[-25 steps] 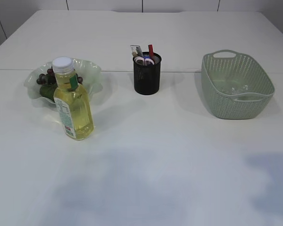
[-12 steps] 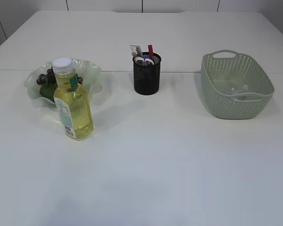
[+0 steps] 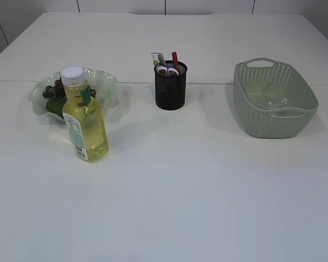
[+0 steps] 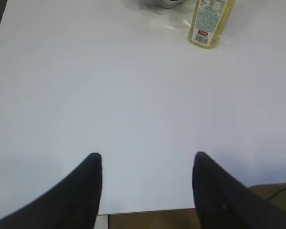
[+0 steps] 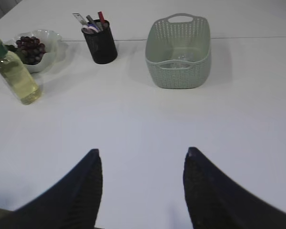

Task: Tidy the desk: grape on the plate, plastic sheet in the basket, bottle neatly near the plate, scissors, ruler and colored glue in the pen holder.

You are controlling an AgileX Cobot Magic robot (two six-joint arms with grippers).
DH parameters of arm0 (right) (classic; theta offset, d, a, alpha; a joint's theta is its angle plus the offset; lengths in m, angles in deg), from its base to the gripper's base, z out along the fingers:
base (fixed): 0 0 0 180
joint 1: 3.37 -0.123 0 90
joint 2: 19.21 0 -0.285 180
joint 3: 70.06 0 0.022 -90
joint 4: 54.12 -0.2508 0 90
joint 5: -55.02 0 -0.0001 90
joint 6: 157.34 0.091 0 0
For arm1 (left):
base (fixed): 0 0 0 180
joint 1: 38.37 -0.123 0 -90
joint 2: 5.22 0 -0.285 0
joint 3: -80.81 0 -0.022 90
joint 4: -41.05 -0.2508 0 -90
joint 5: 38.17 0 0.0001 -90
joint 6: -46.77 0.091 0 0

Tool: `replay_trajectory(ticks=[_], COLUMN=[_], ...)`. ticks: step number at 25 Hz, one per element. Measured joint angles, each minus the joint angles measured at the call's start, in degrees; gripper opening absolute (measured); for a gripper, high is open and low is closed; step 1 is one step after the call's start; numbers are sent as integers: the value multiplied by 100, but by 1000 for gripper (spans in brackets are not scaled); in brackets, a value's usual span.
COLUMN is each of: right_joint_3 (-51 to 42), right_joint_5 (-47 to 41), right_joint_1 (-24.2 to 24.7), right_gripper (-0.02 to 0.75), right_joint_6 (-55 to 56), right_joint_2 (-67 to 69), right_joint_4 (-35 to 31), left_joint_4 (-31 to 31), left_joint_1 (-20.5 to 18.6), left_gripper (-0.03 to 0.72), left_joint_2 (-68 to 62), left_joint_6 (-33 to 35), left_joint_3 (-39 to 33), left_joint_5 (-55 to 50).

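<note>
One white worktop [image 3: 208,185]. On it, counted: one bottle [image 3: 85,117], one plate [image 3: 106,87], one pen holder [image 3: 170,85], one basket [image 3: 273,98].

The bottle (yellow liquid, white cap) stands upright at the left, just beside the plate on its near side. The plate, pale green with a wavy rim, holds one bunch of dark grape [image 3: 53,90]. The black mesh pen holder sits mid-worktop, far side, with several items standing in it: a ruler [image 3: 156,58], pink-handled scissors [image 3: 168,70], and a red stick that may be the colored glue [image 3: 175,58]. The green basket lies at the right, well apart from the holder; something clear glints at its bottom, probably the plastic sheet [image 3: 273,103].

Exterior view shows neither arm. The right wrist view takes in all four things and shows the grape cluster more plainly [image 5: 29,47]. The left wrist view catches only the bottle's lower half [image 4: 209,24] and a sliver of the plate.

Left pincer [image 4: 147,164]: fingers apart, nothing between, over the near worktop edge. Right pincer [image 5: 142,160]: fingers apart likewise, holding nothing, above bare worktop.
</note>
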Motion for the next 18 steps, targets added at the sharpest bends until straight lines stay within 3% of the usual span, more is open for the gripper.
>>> replay_trajectory(ticks=[7, 18], right_joint_3=[-244, -1627], right_joint_5=[-2, -2], right_joint_1=[0, 0], right_gripper=[438, 438], right_joint_6=[-158, -766], right_joint_2=[0, 0], right_joint_4=[-311, -235], left_joint_4=[-73, -126], left_joint_1=[0, 0], left_gripper=[463, 435], left_joint_2=[1114, 1175], left_joint_6=[0, -6], left_joint_3=[-98, -109], left_joint_5=[-227, -40])
